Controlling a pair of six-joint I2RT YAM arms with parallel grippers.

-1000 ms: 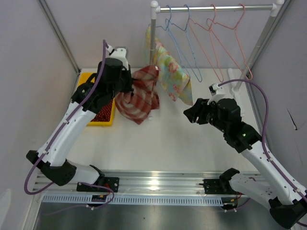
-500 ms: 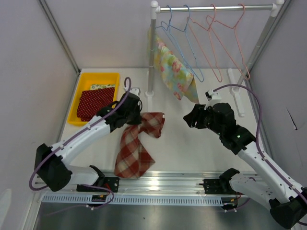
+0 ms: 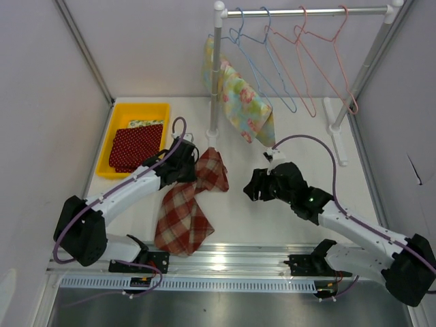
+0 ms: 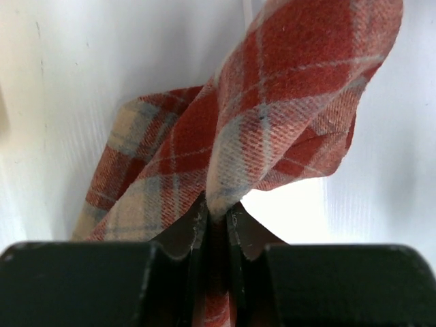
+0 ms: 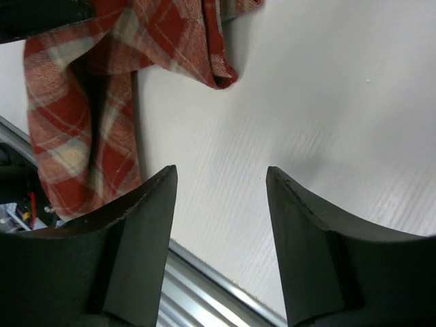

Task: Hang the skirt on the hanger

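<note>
At the far left of the desk sits a yellow tray holding a dark red dotted cloth. Just to its right, the left arm reaches across the desk. Its jaws are pinched shut on a fold of the red plaid skirt. In the left wrist view, the skirt rises out of the narrow gap between the two fingers and loops over above the white surface.

From the top camera, the skirt's upper end is bunched at the left jaws, close to the foot of the rack's left post. The rest trails down towards the near edge of the desk, with its lower end near the metal rail.

The skirt is on no hanger. A floral cloth hangs beside the post, below the top bar. Blue wire hangers and then pink ones hang bare along the bar to the right.

Further right, the right arm stretches low over the desk. Its jaws stand wide open with nothing between them and point towards the skirt. In the right wrist view, the plaid skirt lies beyond the left finger, apart from it, with bare desk between the fingers.
</note>
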